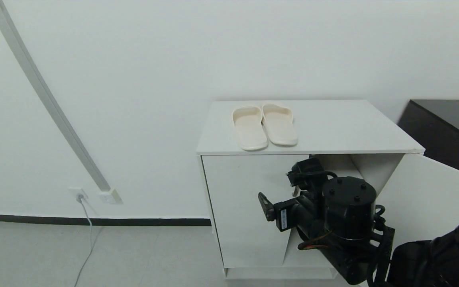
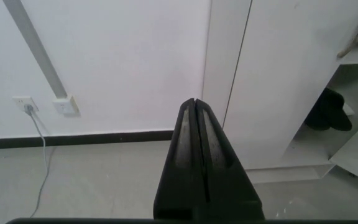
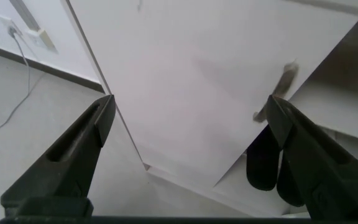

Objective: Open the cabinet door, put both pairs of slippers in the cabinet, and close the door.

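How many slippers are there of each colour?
cream slippers, on top of the cabinet: 2
dark slippers, on a shelf inside the cabinet: 2
Total: 4

Black arm point(image 1: 333, 223): cylindrical joint housing point(image 1: 349, 207), four cap screws point(image 1: 338, 180), orange-black cables point(image 1: 313, 244), white label point(image 1: 283, 219); right pincer point(image 3: 191, 99) black, tapered.

Plain home-like room: white cabinet point(image 1: 333, 127), cream slippers point(image 1: 264, 126), wall socket point(image 1: 79, 194), grey floor point(image 1: 142, 255).
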